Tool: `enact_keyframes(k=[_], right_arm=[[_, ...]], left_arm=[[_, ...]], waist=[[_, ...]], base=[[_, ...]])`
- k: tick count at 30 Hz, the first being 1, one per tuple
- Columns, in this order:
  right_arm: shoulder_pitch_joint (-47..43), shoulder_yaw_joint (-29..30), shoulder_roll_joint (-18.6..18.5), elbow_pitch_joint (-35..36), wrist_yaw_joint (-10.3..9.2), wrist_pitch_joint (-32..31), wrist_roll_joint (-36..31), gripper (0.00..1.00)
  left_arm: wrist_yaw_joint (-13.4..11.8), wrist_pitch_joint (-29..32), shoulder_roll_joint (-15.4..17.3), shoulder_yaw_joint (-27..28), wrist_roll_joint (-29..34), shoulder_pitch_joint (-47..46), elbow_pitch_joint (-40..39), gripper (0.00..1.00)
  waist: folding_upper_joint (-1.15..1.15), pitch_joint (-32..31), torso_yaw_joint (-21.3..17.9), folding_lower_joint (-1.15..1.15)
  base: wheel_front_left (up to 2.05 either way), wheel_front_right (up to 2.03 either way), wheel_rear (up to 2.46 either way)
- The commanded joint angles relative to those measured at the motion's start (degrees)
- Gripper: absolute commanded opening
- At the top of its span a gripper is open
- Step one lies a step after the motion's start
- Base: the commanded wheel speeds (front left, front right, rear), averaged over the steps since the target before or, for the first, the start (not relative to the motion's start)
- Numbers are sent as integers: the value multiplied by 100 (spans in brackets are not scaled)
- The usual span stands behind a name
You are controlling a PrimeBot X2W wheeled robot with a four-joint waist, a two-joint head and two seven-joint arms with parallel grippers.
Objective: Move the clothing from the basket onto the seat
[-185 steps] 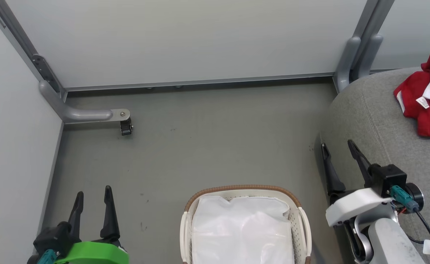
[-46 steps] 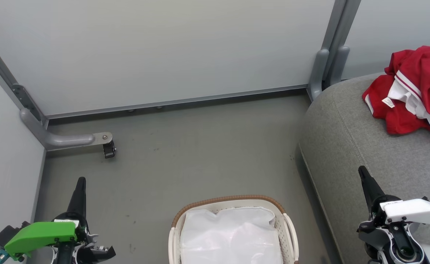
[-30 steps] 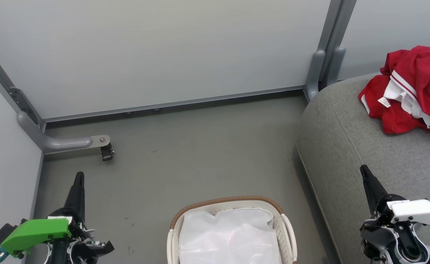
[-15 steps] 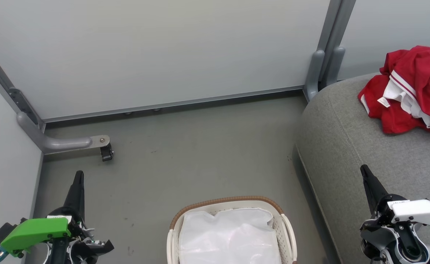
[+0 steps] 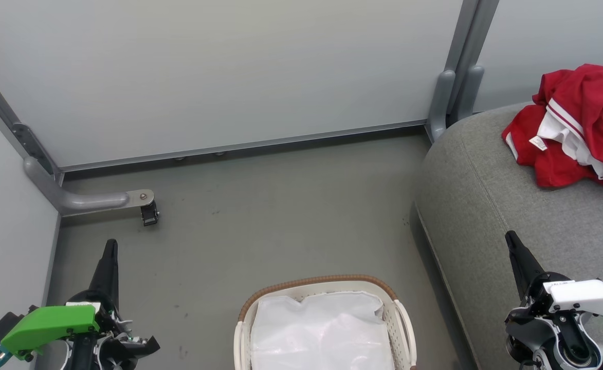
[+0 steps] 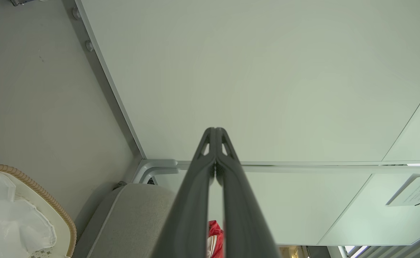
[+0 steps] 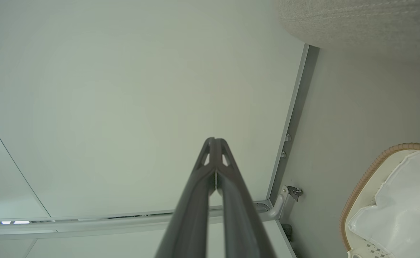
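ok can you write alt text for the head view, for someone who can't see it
Red clothing lies crumpled on the grey seat at the right, and the basket on the floor at bottom centre shows its white liner. The left gripper at lower left and the right gripper at lower right are shut, holding nothing.

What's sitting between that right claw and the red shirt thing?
In the head view, only the bare grey seat lies between the right gripper and the clothing; nothing rests on that stretch.
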State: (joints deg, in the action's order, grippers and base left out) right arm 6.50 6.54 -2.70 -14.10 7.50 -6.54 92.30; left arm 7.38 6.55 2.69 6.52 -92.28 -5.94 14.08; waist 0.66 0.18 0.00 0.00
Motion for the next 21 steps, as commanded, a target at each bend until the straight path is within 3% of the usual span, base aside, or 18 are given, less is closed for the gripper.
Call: enact_keyframes(k=[1, 21], right_arm=[[-59, 11, -34, 21, -2, -17, 21, 0], [-59, 10, -34, 21, -2, -17, 22, 0]], left_arm=[[24, 17, 35, 13, -25, -59, -8, 0], [24, 16, 35, 12, -24, -59, -9, 0]], waist=[[-66, 0, 0, 0], [-66, 0, 0, 0]], base=[[0, 0, 0], [0, 0, 0]])
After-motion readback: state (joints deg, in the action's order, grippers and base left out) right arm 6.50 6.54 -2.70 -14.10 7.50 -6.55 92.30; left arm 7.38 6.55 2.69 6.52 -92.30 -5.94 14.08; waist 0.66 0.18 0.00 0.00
